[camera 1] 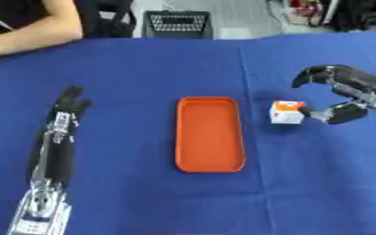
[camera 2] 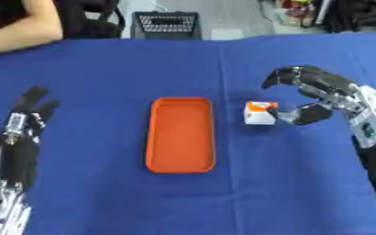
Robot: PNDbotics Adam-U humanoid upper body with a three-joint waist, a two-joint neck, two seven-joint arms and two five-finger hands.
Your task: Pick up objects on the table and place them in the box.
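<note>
My right hand (camera 2: pixel 319 94) is positioned at the right side of the bench (camera 1: pixel 143 73), which is covered in blue cloth. The fingers arch above and to the right of a small white-and-orange box-shaped object (camera 2: pixel 260 113); the thumb tip meets the object's right face. The fingers are spread and curved but do not close round the object, so the hand is released, not grasping. The object stands on the cloth, just to the right of the orange box (camera 1: pixel 210 134) and apart from it.

The orange box is a shallow, rounded rectangular tray, lying lengthwise near-to-far at the bench centre. Nothing is visible inside it.

My left hand (camera 1: pixel 69 102) lies at the left side of the bench, well apart from the tray, fingers straight and pointing toward the far edge; it is released and holds nothing.
</note>
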